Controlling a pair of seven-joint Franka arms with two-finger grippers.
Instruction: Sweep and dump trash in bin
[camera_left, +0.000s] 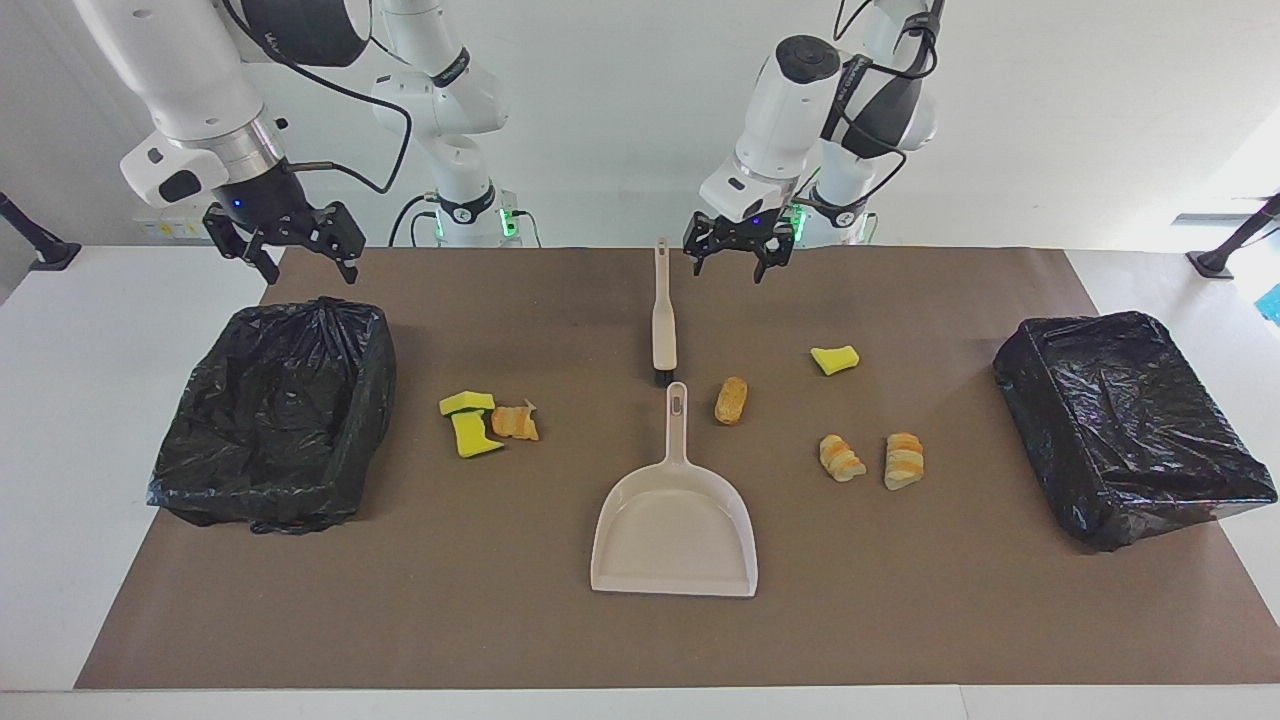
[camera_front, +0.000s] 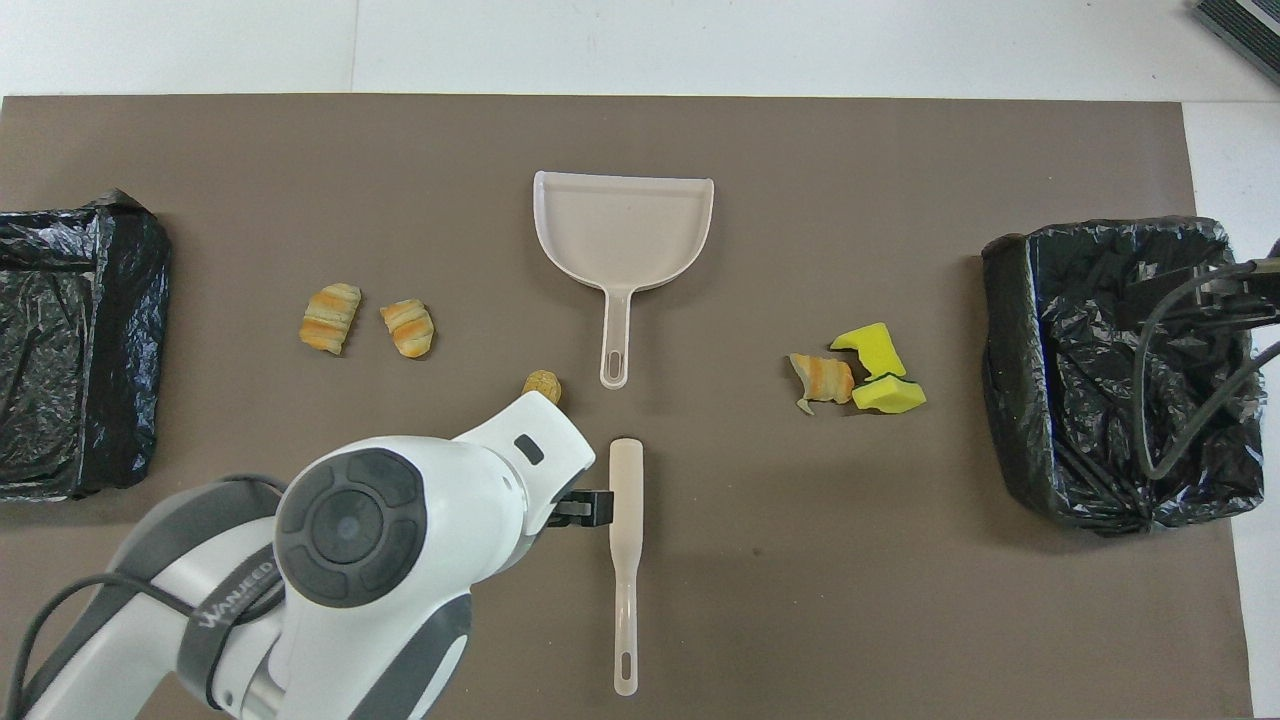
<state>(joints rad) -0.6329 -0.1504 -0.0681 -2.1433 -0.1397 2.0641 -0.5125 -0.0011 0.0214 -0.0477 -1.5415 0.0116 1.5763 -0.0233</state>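
Note:
A beige dustpan (camera_left: 672, 530) (camera_front: 623, 230) lies mid-table with its handle toward the robots. A beige brush (camera_left: 664, 320) (camera_front: 625, 540) lies in line with it, nearer to the robots. Trash lies loose on the mat. Two yellow-green sponge chunks (camera_left: 470, 420) and a bread piece (camera_left: 516, 422) lie toward the right arm's end. A bread piece (camera_left: 731, 399) lies beside the dustpan handle. A sponge chunk (camera_left: 834, 359) and two bread pieces (camera_left: 872, 459) lie toward the left arm's end. My left gripper (camera_left: 738, 262) hangs open and empty beside the brush handle. My right gripper (camera_left: 305, 265) hangs open and empty over a black-lined bin (camera_left: 275, 420) (camera_front: 1110, 370).
A second black-lined bin (camera_left: 1130, 420) (camera_front: 70, 340) stands at the left arm's end of the brown mat (camera_left: 600, 640). In the overhead view the left arm (camera_front: 400, 520) covers the lone sponge chunk. White table surrounds the mat.

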